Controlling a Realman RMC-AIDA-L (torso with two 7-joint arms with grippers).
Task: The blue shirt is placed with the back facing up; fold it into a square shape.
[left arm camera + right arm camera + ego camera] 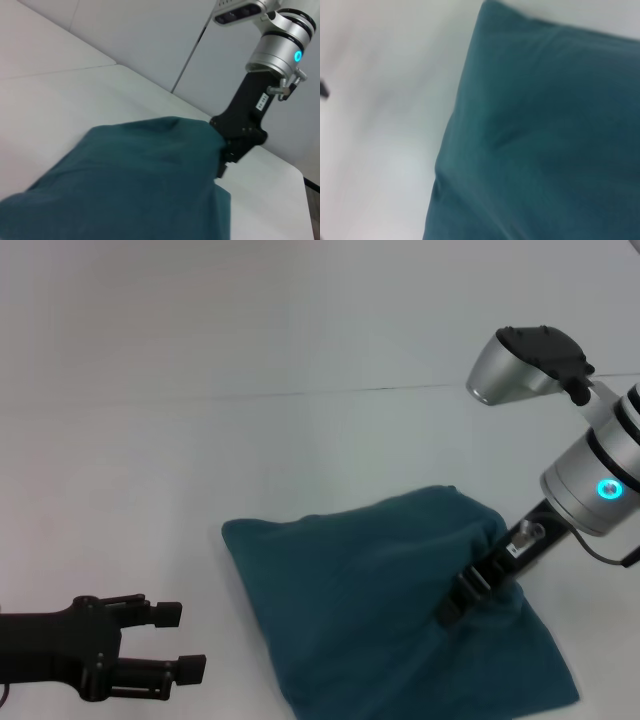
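Observation:
The blue shirt (360, 610) lies folded into a rough four-sided shape on the white table (180, 460), right of centre. My right gripper (455, 608) reaches down from the right onto the shirt's right part. It is shut on a fold of the cloth, which humps up around it. The left wrist view shows that gripper (223, 159) buried in the raised edge of the shirt (125, 185), its fingertips hidden by fabric. Teal cloth (545, 140) fills most of the right wrist view. My left gripper (182, 640) hovers open at the lower left, apart from the shirt.
The white table stretches bare to the left and behind the shirt, and a thin seam (300, 393) runs across it farther back. The right arm's silver wrist with a blue light ring (608, 489) stands over the table's right side.

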